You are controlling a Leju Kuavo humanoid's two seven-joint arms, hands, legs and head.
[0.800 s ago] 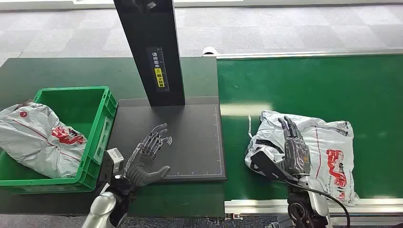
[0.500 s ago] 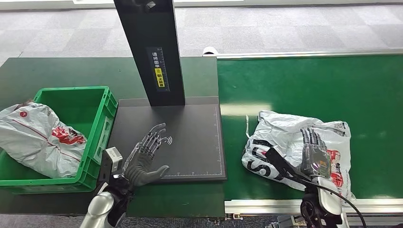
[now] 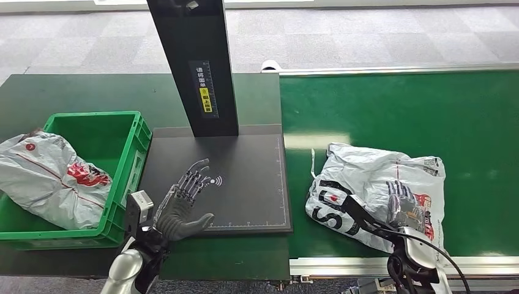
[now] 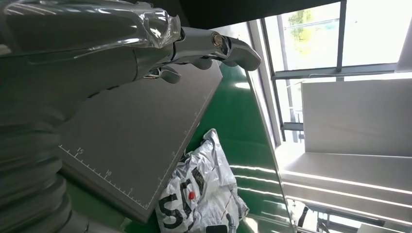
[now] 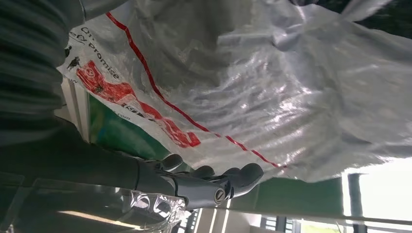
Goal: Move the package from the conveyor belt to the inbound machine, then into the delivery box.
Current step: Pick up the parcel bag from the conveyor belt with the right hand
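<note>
Crinkled white plastic package with red print [image 3: 373, 184] lies on green conveyor belt [image 3: 428, 110], long axis across belt, right of black scanner plate [image 3: 245, 165]. Right hand [image 3: 404, 208], fingers spread, moves down above near-right part; nearer. Left hand [image 3: 183, 205] spread, empty, over plate.

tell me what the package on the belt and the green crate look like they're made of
Package: thin glossy plastic film, likely a poly mailer; it crinkles and glints. Green crate: rigid moulded plastic, judging by its ribbed walls and even colour.
</note>
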